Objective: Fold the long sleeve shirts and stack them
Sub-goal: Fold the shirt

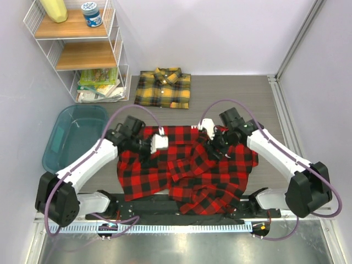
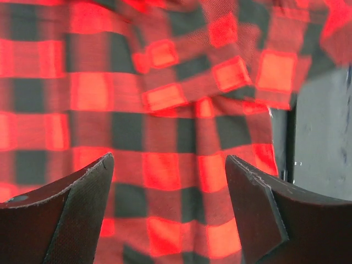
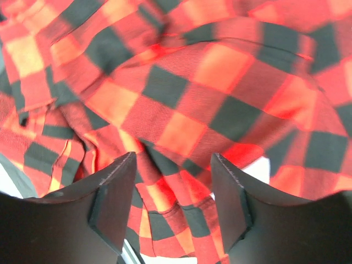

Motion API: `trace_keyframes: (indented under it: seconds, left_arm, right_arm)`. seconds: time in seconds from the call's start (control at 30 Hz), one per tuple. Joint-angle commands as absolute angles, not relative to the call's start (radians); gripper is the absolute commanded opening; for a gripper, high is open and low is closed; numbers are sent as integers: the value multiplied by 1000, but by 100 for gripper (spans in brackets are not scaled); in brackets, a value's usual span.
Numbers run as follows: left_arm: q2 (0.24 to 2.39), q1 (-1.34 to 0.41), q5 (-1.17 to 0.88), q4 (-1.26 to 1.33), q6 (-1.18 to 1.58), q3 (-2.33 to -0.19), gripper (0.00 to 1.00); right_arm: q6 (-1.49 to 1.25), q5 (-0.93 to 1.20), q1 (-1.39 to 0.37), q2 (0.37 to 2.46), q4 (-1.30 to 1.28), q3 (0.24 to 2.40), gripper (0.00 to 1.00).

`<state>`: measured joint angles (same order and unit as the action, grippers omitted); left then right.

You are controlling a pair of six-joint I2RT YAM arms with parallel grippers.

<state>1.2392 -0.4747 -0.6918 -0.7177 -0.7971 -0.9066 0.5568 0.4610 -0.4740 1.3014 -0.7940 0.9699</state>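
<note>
The red-and-black plaid shirt [image 1: 187, 176] lies rumpled across the front middle of the table, with folds bunched toward its centre and right. My left gripper [image 1: 147, 149] hovers over its upper left part. In the left wrist view that gripper [image 2: 169, 159] stands wide open above flat cloth [image 2: 165, 99], nothing between the fingers. My right gripper [image 1: 212, 146] is at the shirt's upper middle. Its jaws [image 3: 174, 157] are apart, with a loose ridge of the plaid cloth [image 3: 220, 82] running between them, unpinched. The yellow-and-black shirt [image 1: 163, 88] lies folded at the back.
A teal plastic bin [image 1: 74, 137] sits at the left edge beside the left arm. Behind it stands a white wire shelf [image 1: 82, 49] with a jar, a yellow bottle and books. A metal rail [image 1: 275, 99] borders the grey table on the right.
</note>
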Motion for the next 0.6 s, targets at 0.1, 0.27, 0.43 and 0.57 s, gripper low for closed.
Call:
trace_keyframes:
  seconds: [0.1,0.27,0.43,0.57]
  left_arm:
    - [1158,-669,-603,-364,-934,-686,78]
    - [1157,-800,-531,-169,-969,-554,78]
    - [1210,-854,-496,-74,-966,-534,77]
    - [1241,-876,-483,-6,-943,-531,73]
  right_arm:
    - [468,560,-355,1348,-788,1063,60]
    - [442,609,-236,1391,-807,1106,60]
    - [437,655,-131,1446,-854,1132,59]
    - [457,660,-83,1465,-880,1140,60]
